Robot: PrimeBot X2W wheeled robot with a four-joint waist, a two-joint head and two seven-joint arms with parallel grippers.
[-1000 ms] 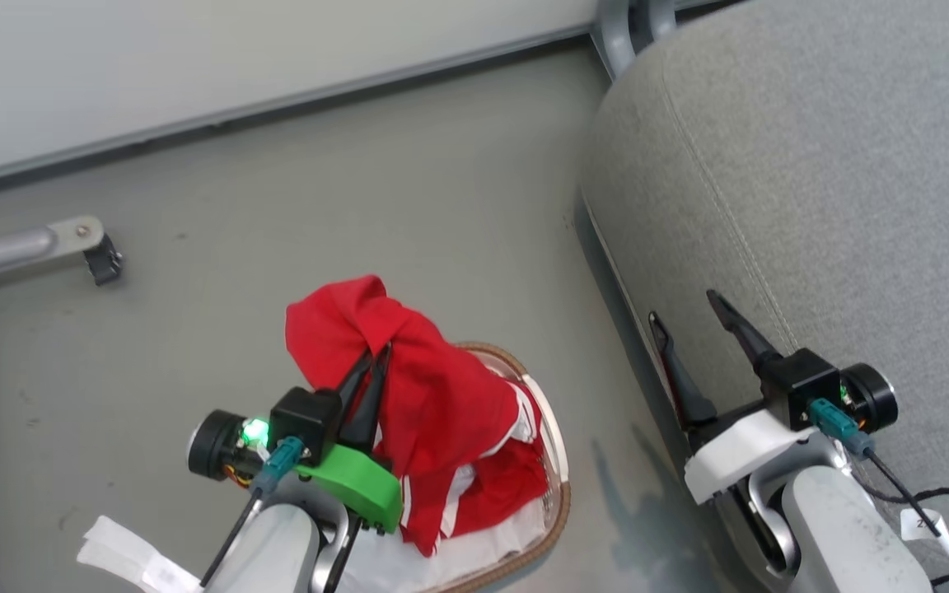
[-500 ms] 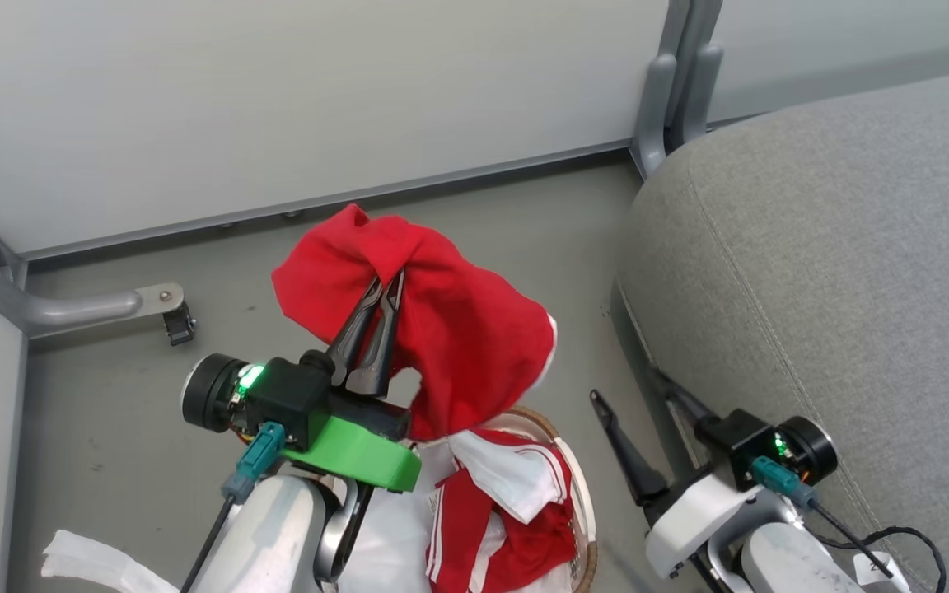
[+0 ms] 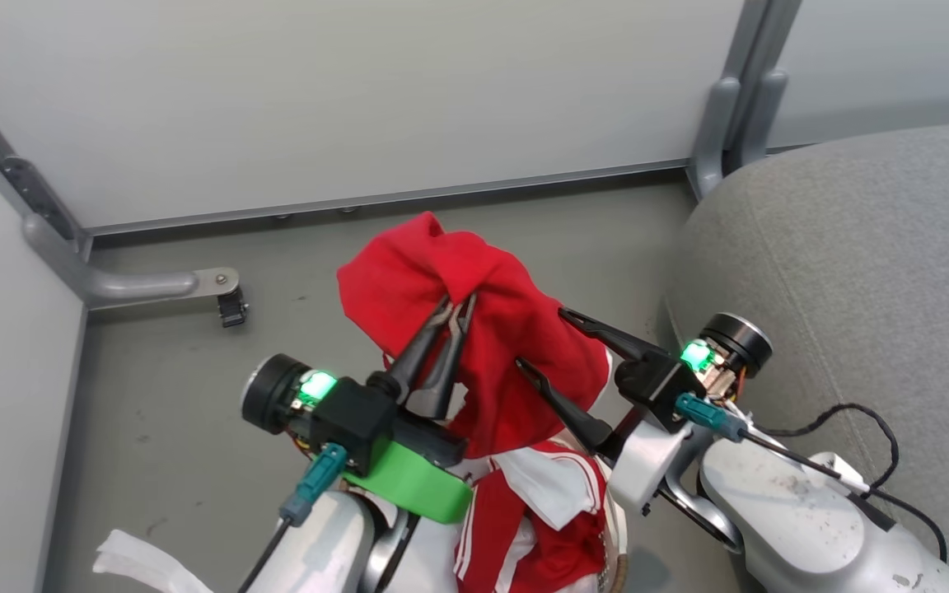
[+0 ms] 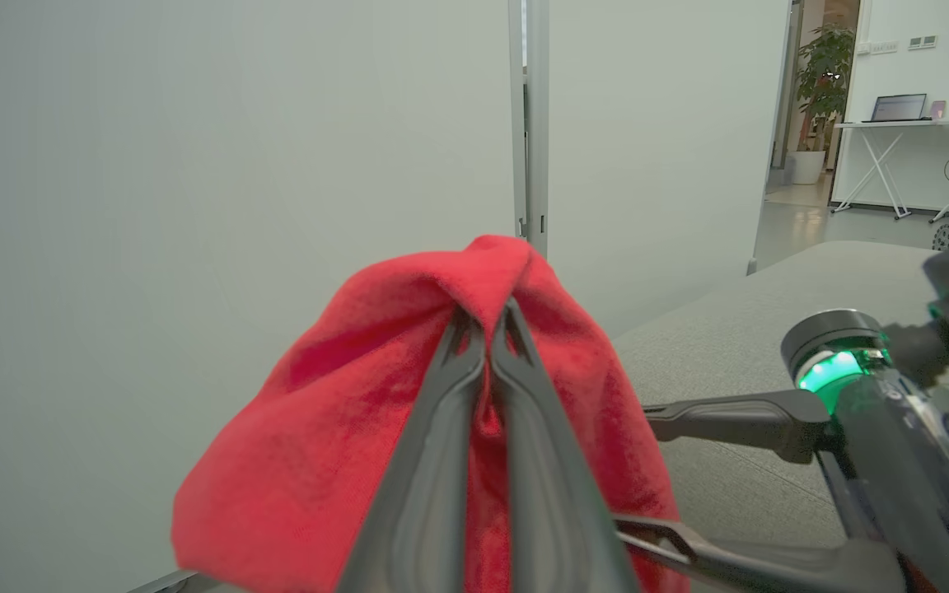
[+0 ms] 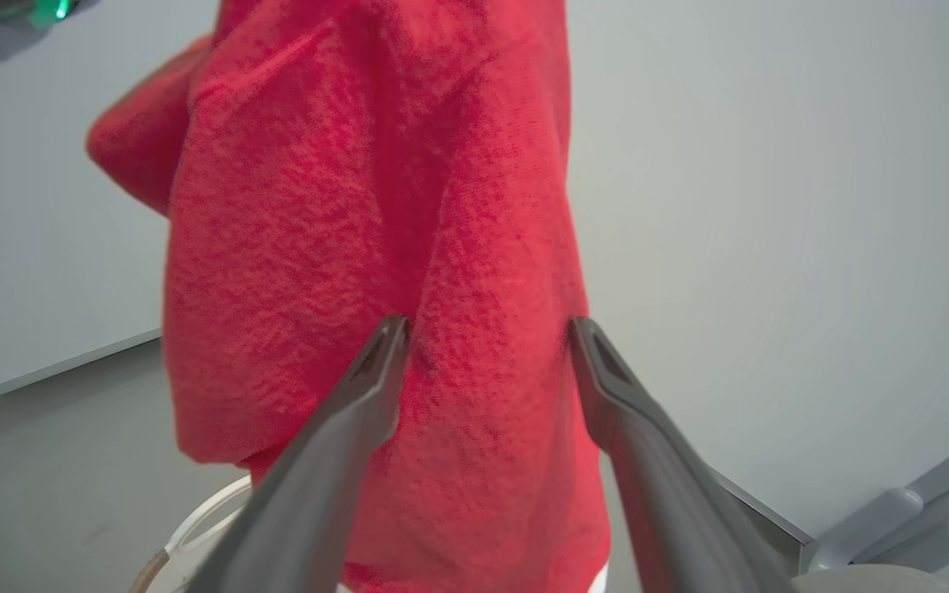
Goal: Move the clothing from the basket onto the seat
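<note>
Two red garments matter here, and they sit in different places. The plain red garment (image 3: 409, 272) hangs from my left gripper (image 3: 456, 303), whose fingers are pressed together on a pinch of cloth near its top, so its long axis runs straight down toward the basket (image 5: 190, 523). The striped red-and-white garment (image 3: 516, 511) lies crumpled in that basket, below and nearer to me than the hanging one. My right gripper (image 3: 540, 336) comes in from the right with its fingers spread wide, one on each side of a fold on the hanging garment's right flank. The tips are at the cloth, but I cannot tell whether they press it, and they are not closed on anything. The relation that counts is sideways: the seat (image 3: 853, 247) lies to the right of the hanging garment, beyond my right arm, with bare floor between the basket and the cushion's edge. My right arm is the nearer one to the seat, my left the one carrying the load, so I judge the cloth has to pass into my right gripper and travel rightward with it. I can read no brand, label or lettering on the clothing, basket or seat.
</note>
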